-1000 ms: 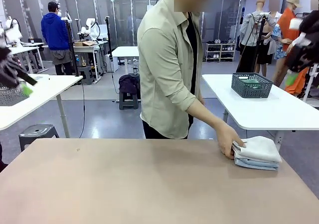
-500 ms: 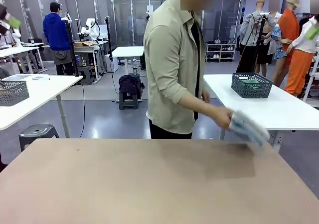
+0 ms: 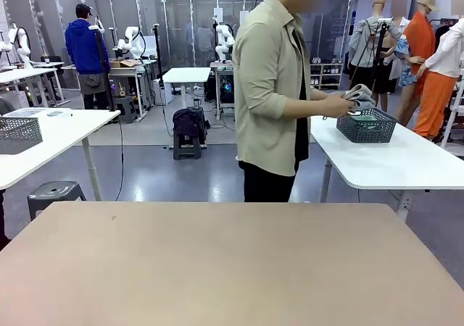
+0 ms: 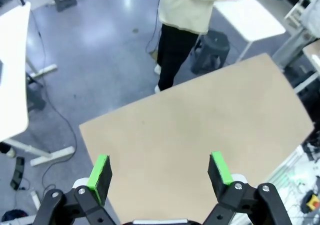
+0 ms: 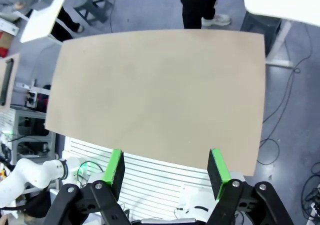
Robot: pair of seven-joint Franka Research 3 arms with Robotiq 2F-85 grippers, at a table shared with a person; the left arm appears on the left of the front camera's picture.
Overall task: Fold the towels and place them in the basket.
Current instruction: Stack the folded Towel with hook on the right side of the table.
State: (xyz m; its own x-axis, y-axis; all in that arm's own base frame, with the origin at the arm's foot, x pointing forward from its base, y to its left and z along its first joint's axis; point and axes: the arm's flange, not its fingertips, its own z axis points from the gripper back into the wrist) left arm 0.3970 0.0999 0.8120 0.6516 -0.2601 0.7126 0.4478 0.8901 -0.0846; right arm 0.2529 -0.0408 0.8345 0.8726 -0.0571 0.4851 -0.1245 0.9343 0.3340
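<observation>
So the beige table [image 3: 217, 268] right in front of the robot is a plain flat top. From the wrist cameras both arms are up high looking down on it. The left gripper [image 4: 159, 170] has its jaws spread wide with nothing between the green pads [image 4: 100, 171], and the tabletop sits well below it. The right gripper [image 5: 166, 167] is the same deal — jaws spread, nothing pinched, hanging above the near edge of the table over some white slatted stuff [image 5: 150, 180] at the robot's side. A bit of the other white arm [image 5: 30, 177] pokes in at the lower left of that view.

Past the far edge of the table stands the person [image 3: 274, 94] in a light khaki shirt over a black top and dark trousers, turned sideways toward the white table [image 3: 384, 163] on the robot's right. Their hand [image 3: 336, 106] is holding the folded towels [image 3: 359, 96] — a grey-blue and pale bundle, a bit motion-blurred so I can't tell the colours apart cleanly. The bundle is up in the air just above the near-left rim of the basket [image 3: 367, 125], the dark grey mesh one sitting on that white table. Something greenish shows through the basket mesh, can't tell what.

Farther back on the robot's left there's another white table [image 3: 51, 134] with a second grey mesh basket [image 3: 18, 134] at the picture edge, and a person in a blue hoodie [image 3: 83, 51] by the benches in the background.
</observation>
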